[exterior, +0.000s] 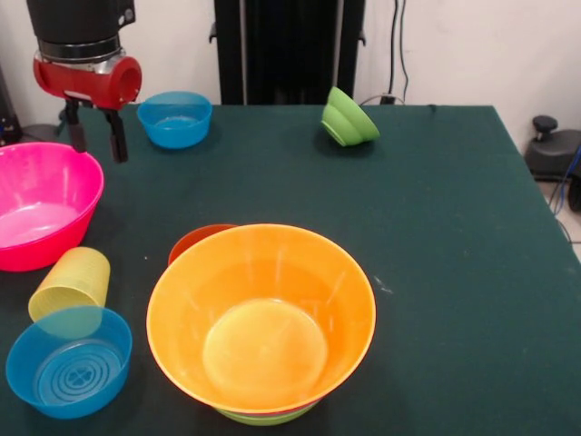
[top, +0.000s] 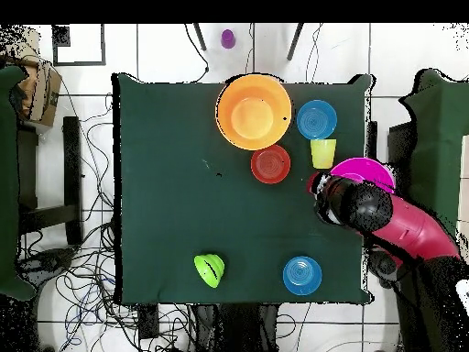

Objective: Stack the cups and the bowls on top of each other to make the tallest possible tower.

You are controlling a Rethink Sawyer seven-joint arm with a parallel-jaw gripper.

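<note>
Risk first: tower (exterior: 261, 318) sitting near the front bench (exterior: 436, 227) edge, wide orange bowl (exterior: 300, 272) topmost over a green bowl (exterior: 268, 418) showing only as a sliver beneath, so a wide-over-narrow pile, probably tipping or sliding if anything is being dropped off-centre or pressed down on one rim. Glossy plastic likely slipping in a two-finger pinch; thin rims likely flexing and popping loose. Red-orange bowl (exterior: 195, 238) sitting just behind the tower, touching or nearly so in the front view, so any reach for it risking a nudge to the pile. Yellow cup (exterior: 71, 282) lying tilted against the near blue bowl (exterior: 68, 361), its mouth partly hidden behind that bowl's rim; likely rolling away if approached from the side. Pink bowl (exterior: 41, 213) directly beside and below the gripper (exterior: 93, 138); a straight descent from here probably striking its far rim rather than clearing it. Lime bowl (exterior: 349, 118) tipped on its side far back, awkward for a top-down grasp. Second blue bowl (exterior: 175, 118) sitting upright just beside the gripper. Pose: arm coming down near the left rear corner in the front view, wrist vertical, gripper pointing straight down, hovering above the bench with nothing held, fingers (exterior: 116, 141) hanging apart with clear space between. Overhead view showing the arm (top: 403, 225) partly covering the pink bowl.
</note>
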